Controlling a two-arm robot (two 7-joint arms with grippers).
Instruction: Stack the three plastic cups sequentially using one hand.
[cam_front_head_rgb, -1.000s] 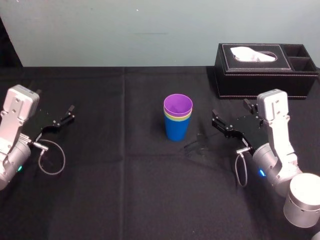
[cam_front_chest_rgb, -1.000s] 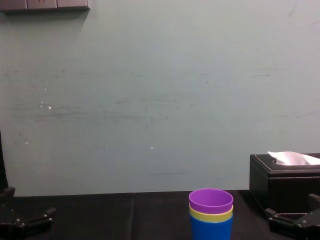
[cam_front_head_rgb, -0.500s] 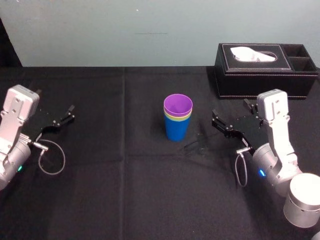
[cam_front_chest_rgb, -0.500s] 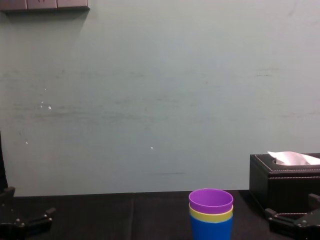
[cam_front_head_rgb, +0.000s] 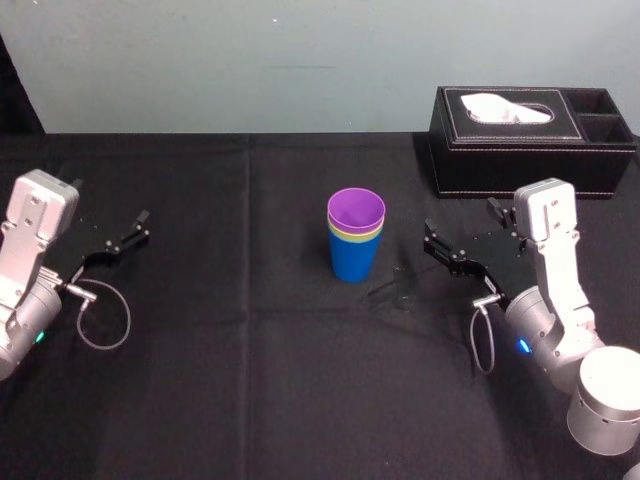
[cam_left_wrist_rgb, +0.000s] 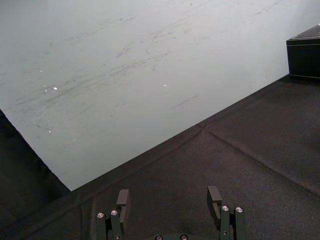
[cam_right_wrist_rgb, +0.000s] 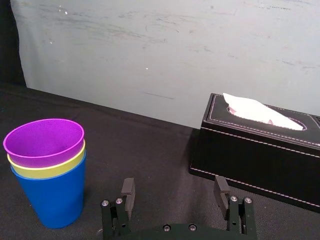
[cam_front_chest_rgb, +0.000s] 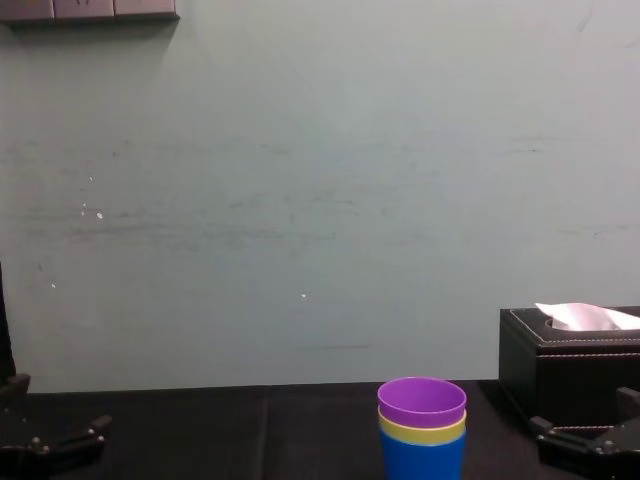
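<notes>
Head view: purple cup (cam_front_head_rgb: 356, 210) nests upright in yellow-green cup (cam_front_head_rgb: 337, 235) and blue cup (cam_front_head_rgb: 354, 261), the wide-open, empty right gripper (cam_front_head_rgb: 459, 214) nearer them than the open left gripper (cam_left_wrist_rgb: 168, 195).

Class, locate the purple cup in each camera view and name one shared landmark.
Head view: purple cup mid-picture, nested topmost.
Chest view: purple cup at bottom edge, right of centre.
Right wrist view: purple cup ahead of the right gripper, apart from the tissue box.
Left wrist view: wall, cloth, tissue box corner.
Shared landmark: tissue box.
</notes>
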